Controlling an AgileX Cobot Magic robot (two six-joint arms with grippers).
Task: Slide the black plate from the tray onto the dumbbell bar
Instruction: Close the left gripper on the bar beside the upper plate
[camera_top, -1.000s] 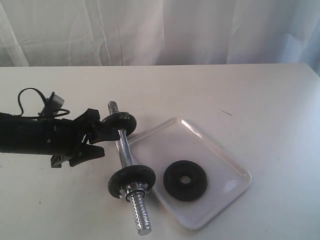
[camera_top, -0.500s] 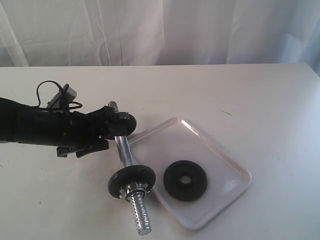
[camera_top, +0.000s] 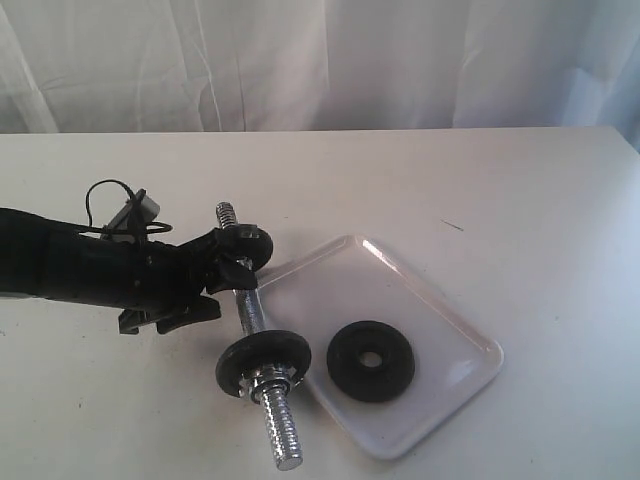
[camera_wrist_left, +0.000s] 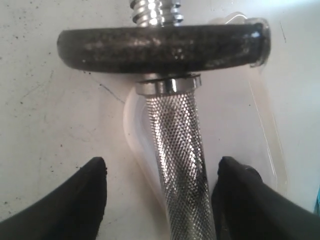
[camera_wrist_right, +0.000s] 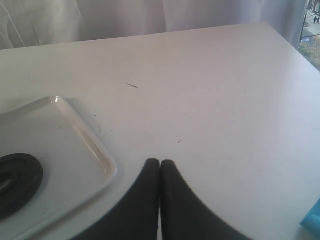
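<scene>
— Black plate, where is it?
— Flat in the tray, near the rim that faces the bar. The bar lies just outside that rim.
— Left gripper?
— Wide open, fingers on either side of the knurled grip, holding nothing.
— Right gripper?
— Pressed together, empty, over bare table past the tray's corner.
— Room on the bar?
— The near threaded end sticks out free beyond its disc.

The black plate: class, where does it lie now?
In the exterior view, the black plate lies flat in the tray, just right of centre, beside the near disc on the dumbbell bar.
</scene>
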